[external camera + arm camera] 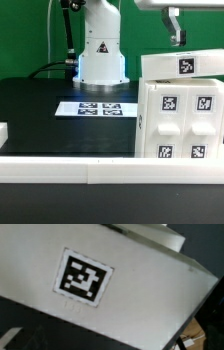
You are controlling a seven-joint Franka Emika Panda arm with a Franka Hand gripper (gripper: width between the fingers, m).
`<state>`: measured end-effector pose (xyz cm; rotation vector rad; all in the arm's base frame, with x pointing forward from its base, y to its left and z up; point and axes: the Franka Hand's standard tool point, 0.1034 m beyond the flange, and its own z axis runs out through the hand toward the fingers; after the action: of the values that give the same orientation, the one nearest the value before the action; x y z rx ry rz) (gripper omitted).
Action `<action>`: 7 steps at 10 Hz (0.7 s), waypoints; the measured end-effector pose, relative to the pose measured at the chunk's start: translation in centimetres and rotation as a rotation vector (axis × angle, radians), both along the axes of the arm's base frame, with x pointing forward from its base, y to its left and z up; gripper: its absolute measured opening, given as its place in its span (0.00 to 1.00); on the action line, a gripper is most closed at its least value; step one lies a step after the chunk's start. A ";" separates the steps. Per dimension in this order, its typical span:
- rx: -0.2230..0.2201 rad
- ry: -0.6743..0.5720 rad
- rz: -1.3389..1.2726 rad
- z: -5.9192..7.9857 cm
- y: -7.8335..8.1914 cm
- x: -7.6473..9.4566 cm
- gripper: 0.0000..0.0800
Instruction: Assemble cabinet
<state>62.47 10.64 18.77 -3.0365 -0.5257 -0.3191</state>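
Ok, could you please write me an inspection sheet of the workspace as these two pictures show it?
Surface: black table, with the marker board lying flat near its middle.
Job's things: white cabinet body at the exterior view's right, with a white panel on top; small white part at the exterior view's left edge.
Clutter: nothing seen.
Grippers: gripper above the panel; jaws unclear.
Cables: black cables beside the robot base.
Surroundings: green backdrop; white rail in front.
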 end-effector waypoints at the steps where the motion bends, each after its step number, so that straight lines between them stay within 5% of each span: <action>1: -0.022 -0.006 0.096 -0.1 -0.1 0.0 1.00; 7: -0.152 -0.025 0.588 -0.4 0.0 -0.3 1.00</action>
<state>62.13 10.63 18.37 -2.8292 -1.4481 -0.2921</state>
